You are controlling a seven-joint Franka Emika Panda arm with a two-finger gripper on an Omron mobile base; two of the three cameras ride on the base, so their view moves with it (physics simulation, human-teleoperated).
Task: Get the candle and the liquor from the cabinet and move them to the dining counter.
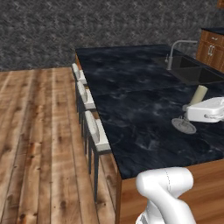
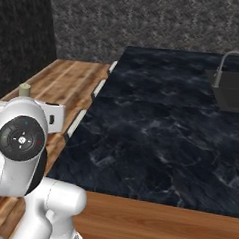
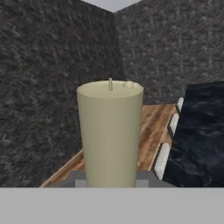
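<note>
Currently: candle in the claw's grip, being carried towards the dining counter for set-down.

Step in hand, by my judgement, is delivery of the candle (image 1: pixel 200 94), first of the two items; no liquor bottle stands on the marble visible in these frames. The gripper (image 1: pixel 192 114) is pinched together on the candle's holder, the cream stick rising just above the claw and the round base (image 1: pixel 183 125) hanging just below it, short of the dining counter (image 1: pixel 131 109); the base is clear of the marble. The candle leans slightly. In the hand view the candle (image 3: pixel 110 135) stands directly ahead of the claw, plain cream, small wick on top. Next move, as I judge it, calls for carrying the candle on over the counter, lowering until the base sits flat, then parting the claw without tipping it.
</note>
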